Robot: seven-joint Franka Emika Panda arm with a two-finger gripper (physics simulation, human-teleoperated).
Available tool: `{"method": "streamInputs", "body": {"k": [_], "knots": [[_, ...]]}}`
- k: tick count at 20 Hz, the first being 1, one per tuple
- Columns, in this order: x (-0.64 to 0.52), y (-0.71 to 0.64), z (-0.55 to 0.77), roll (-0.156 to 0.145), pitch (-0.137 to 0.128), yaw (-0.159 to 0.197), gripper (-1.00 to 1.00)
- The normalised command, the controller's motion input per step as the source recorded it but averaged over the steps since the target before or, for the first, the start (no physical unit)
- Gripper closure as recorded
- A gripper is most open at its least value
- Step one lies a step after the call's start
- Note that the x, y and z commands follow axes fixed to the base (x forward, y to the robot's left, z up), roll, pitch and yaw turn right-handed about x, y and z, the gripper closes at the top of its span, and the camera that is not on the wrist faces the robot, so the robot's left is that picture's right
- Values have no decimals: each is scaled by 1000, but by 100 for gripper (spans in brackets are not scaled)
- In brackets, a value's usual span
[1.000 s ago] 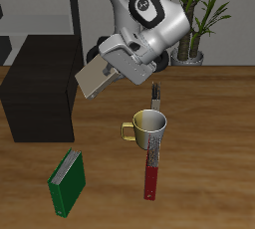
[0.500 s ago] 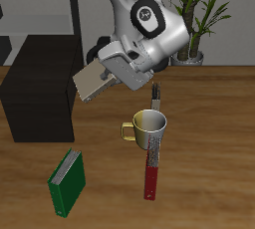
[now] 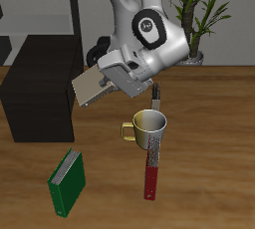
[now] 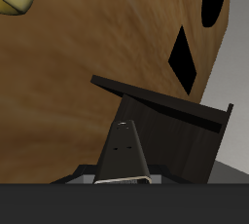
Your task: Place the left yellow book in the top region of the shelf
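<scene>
My gripper (image 3: 110,80) is shut on the left yellow book (image 3: 90,88) and holds it tilted in the air, above the table and just beside the shelf (image 3: 38,86). The book's tan cover faces up and its free end points toward the shelf's top. The shelf is a low black cabinet on the table. In the wrist view the book (image 4: 124,152) shows edge-on, with the black shelf (image 4: 170,135) right beyond it. No second yellow book is in view.
A yellow mug (image 3: 148,127) stands below the gripper, behind an upright red book. A green book (image 3: 68,183) lies near the table's front edge. A pale grey rack (image 3: 55,9) and a potted plant (image 3: 199,19) stand at the back.
My gripper has carried the book a little lower and closer to the shelf, and the book now lies flatter. Nothing on the table has moved.
</scene>
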Motion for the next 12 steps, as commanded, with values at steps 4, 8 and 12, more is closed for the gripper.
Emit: {"method": "streamInputs", "body": {"k": [4,8,12], "knots": [[8,-83,-154,-37,40,-10,100],[-14,-223,-127,-77,33,-24,100],[-110,-171,-12,-64,11,-27,100]]}}
